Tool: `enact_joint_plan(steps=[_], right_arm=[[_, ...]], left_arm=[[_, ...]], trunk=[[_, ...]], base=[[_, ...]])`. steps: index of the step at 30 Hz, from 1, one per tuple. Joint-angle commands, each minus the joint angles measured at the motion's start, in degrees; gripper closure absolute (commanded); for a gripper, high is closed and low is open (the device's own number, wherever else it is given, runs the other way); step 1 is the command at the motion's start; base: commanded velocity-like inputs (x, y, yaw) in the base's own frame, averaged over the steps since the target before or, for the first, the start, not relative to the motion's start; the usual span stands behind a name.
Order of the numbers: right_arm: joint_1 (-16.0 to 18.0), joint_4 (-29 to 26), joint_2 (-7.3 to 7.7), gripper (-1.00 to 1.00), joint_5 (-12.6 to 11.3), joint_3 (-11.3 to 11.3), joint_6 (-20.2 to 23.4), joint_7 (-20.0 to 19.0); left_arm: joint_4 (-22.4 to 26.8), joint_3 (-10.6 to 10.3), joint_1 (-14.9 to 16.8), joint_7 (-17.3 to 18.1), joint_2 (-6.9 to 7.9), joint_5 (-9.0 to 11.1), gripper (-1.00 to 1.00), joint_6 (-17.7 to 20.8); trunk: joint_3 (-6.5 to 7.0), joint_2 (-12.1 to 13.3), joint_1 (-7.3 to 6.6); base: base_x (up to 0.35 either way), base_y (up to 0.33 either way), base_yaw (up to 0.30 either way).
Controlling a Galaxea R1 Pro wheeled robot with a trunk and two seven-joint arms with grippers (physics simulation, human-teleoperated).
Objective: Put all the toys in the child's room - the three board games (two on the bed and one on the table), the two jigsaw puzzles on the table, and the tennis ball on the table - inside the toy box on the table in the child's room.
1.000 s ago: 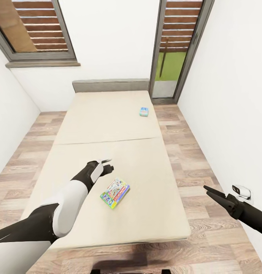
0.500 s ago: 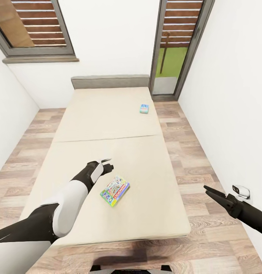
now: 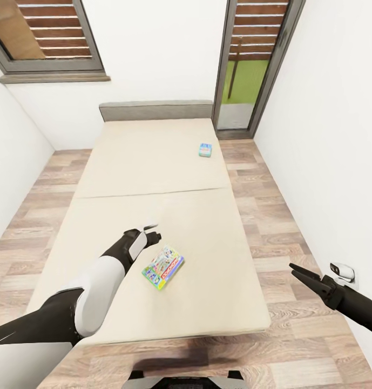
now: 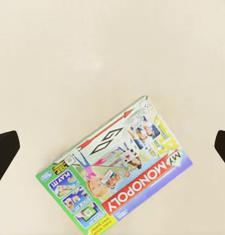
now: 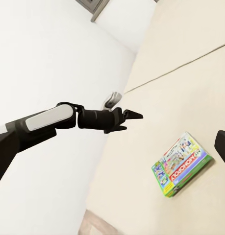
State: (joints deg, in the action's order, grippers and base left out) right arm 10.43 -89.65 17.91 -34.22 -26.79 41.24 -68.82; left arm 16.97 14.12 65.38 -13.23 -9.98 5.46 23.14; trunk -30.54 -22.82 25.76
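Note:
Two board games lie on the cream bed [image 3: 121, 178]. A colourful Monopoly box [image 3: 163, 267] sits near the foot end, and a small blue box [image 3: 205, 149] lies far off by the right edge near the headboard. My left gripper [image 3: 152, 233] hovers open just beyond and to the left of the Monopoly box. In the left wrist view the same box [image 4: 117, 176] lies under the gripper, with dark fingertips [image 4: 4, 152] at both edges of the frame. My right gripper [image 3: 298, 272] is open over the floor to the right of the bed. The right wrist view shows the left gripper [image 5: 131, 116] above the box [image 5: 183, 164].
A grey headboard [image 3: 156, 111] closes the far end of the bed. Behind it are a window [image 3: 45, 38] at the left and a glass door [image 3: 245, 70] at the right. Wood-plank floor [image 3: 277, 227] runs along both sides. A white camera mount [image 3: 342, 272] sits on my right arm.
The whole head view has shifted, with the bed's far end and the window sliding upward in the picture, so the camera moved. Both arms and the two boxes have stayed where they were.

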Motion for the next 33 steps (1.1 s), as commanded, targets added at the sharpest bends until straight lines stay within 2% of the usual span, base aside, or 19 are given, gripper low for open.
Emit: enact_joint_plan(steps=[1,19,33], right_arm=[[0.03,0.0,0.02,-1.0,-0.24,-0.01,0.42,-0.02],[0.05,0.0,0.02,-1.0,-0.24,-0.08,0.42,0.09],[0.03,0.0,0.02,-1.0,-0.24,-0.1,0.33,0.09]], left_arm=[[0.0,-0.04,0.01,-0.3,-0.02,0.56,-1.0,0.19],[-0.27,-0.13,0.01,0.13,-0.02,0.52,-1.0,0.06],[-0.28,-0.17,0.01,0.13,-0.02,0.52,-1.0,0.13]], trunk=[[-0.18,-0.1,0.03],[-1.88,-0.1,0.03],[-3.2,-0.1,0.03]], base=[[0.0,0.0,0.0],[0.002,-0.002,0.0],[0.095,-0.081,0.0]])
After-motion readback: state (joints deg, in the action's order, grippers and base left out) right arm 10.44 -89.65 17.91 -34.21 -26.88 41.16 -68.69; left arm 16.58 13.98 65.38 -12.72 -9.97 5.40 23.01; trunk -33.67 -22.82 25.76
